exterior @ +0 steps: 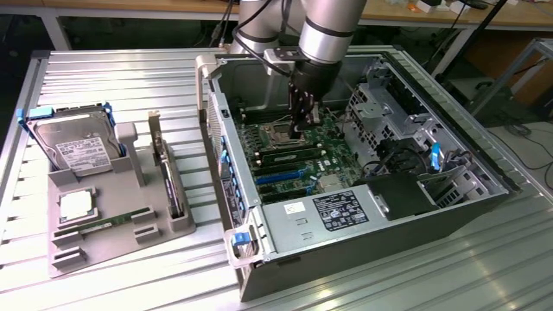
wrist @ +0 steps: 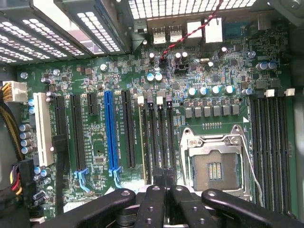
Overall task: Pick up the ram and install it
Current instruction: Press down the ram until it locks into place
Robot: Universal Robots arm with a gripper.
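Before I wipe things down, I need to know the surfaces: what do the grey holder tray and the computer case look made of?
The holder tray looks like matte grey plastic: dull, even colour, moulded slots. The computer case looks like bare sheet metal: silvery sheen, folded edges, punched holes.

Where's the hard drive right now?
The hard drive stands propped at the far end of the gray tray on the exterior view's left, outside the computer case. The square silver chip lies just in front of it.
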